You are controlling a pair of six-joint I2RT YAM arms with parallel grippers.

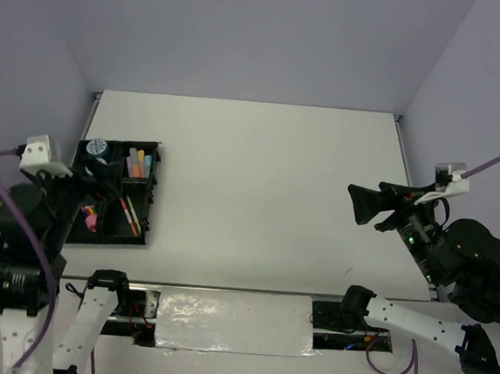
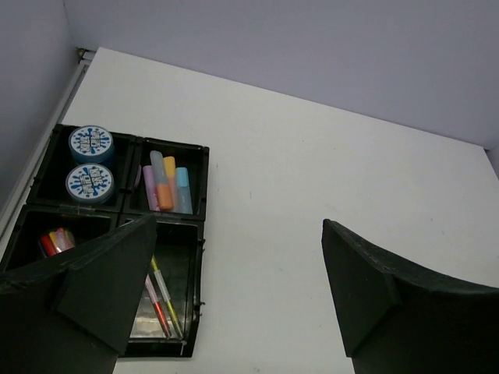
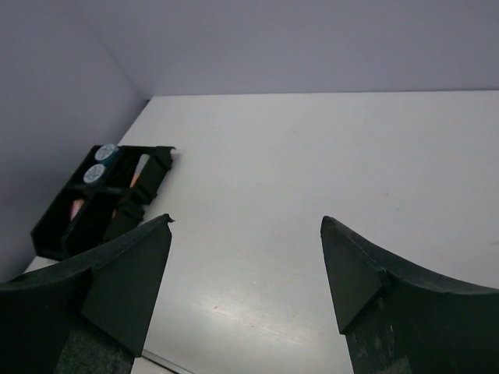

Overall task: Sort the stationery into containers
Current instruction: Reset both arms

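The tray [image 2: 129, 212] at the worktop's [image 1: 258, 196] left edge holds rolls [image 2: 90, 182], sticks [image 2: 166, 187], pens [image 2: 162, 300] and a highlighter [image 2: 56, 240], each kind in its own compartment. The left hand [image 2: 238, 226] hangs over its near side, fingers spread and empty. The right hand [image 3: 245, 222], well off to the right, gapes too.

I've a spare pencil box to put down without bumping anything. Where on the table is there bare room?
Bare: the white table from the tray across to the right claw, and the strip between the tray and the back wall. Crowded: the left edge, where the tray, holding rolls, sticks and pens, sits under the open left claw.
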